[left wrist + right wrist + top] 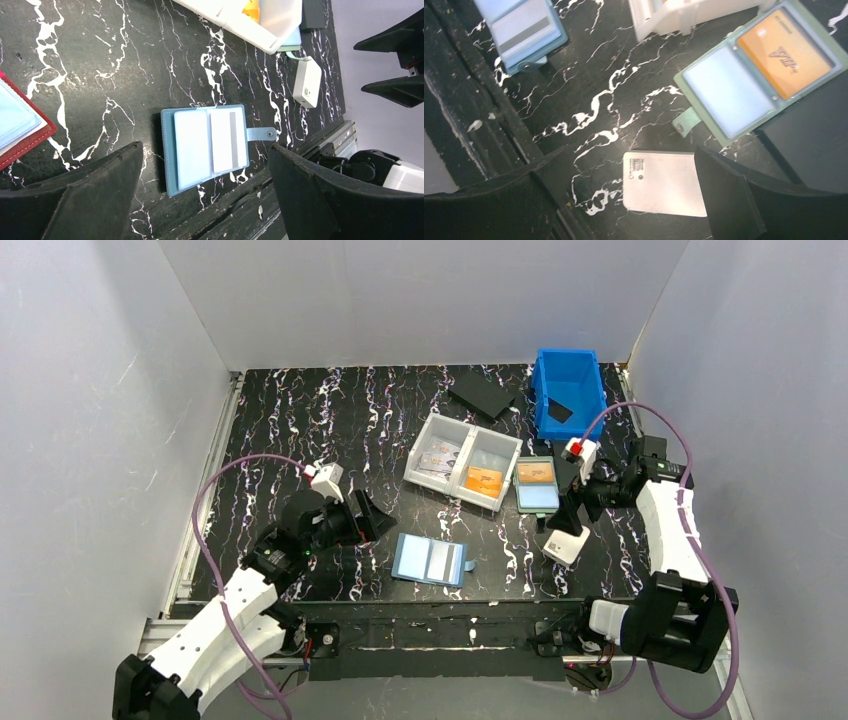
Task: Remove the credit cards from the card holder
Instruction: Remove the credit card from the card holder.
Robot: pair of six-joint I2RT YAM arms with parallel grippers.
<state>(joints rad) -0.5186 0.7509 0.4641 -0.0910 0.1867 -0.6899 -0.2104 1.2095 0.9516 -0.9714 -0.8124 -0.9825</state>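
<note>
Fingers [90, 195] of the left gripper [370, 515] stand apart, holding nothing; the right gripper [566, 512] likewise. The card holder [170, 150] lies unfolded at frame centre, credit cards [222, 140] inside. Probably the approach step; next, pinch one card edge.

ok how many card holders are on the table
3. The light-blue card holder lies open near the front edge. A teal holder lies beside the white tray. A red-edged holder shows only at the left wrist view's edge. Others may be hidden.

White arm shells [240, 595], black joints [300, 525], purple cables [197, 515].
</note>
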